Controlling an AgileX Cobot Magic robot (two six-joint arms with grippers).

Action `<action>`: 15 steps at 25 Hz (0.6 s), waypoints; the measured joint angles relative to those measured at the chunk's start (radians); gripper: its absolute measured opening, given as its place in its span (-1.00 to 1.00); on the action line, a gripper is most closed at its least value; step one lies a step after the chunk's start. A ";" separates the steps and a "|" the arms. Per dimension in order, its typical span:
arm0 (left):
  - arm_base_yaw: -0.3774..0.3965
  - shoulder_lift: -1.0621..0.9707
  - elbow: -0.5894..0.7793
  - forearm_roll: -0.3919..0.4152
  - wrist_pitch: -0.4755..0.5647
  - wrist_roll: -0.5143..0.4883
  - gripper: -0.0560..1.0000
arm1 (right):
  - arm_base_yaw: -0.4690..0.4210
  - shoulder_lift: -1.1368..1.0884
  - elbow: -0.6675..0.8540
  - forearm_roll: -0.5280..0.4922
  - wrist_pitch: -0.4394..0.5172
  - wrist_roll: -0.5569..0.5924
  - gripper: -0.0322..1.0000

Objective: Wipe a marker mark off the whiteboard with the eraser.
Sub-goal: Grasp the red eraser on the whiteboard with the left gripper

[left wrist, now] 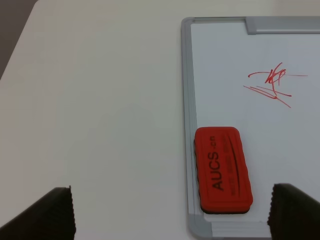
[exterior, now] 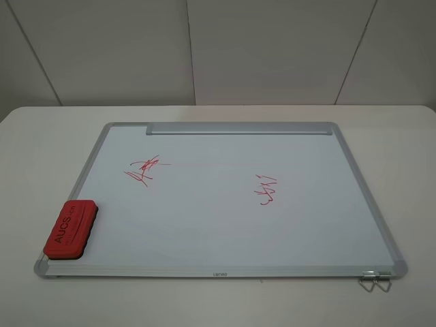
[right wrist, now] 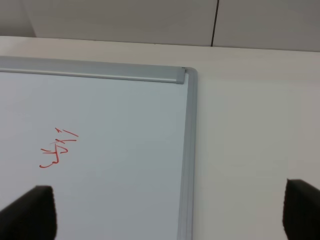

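Observation:
The whiteboard [exterior: 218, 225] lies flat on the table, silver frame all round. The marker mark [exterior: 146, 169], a red scribble of crossed slanted strokes with a thin tail, sits on its left half and also shows in the left wrist view [left wrist: 272, 85]. The red eraser [exterior: 70, 229] with "AUCS" lettering rests on the board's near left corner, over the frame. My left gripper [left wrist: 175, 215] is open, held high above the table, with the eraser [left wrist: 221, 170] ahead of its spread fingers. My right gripper [right wrist: 167, 212] is open and empty, held high and facing the board's right edge [right wrist: 189, 150]. Neither gripper shows in the exterior high view.
A taller red squiggle with short dashes [exterior: 267, 189] marks the board's right half, also in the right wrist view [right wrist: 57, 149]. A silver tray strip [exterior: 238, 128] runs along the far edge. Wire clips [exterior: 375, 279] hang at the near right corner. White table [exterior: 41, 157] surrounds the board.

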 joint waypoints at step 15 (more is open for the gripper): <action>0.000 0.000 0.000 0.000 0.000 0.000 0.57 | 0.000 0.000 0.000 0.000 0.000 0.000 0.66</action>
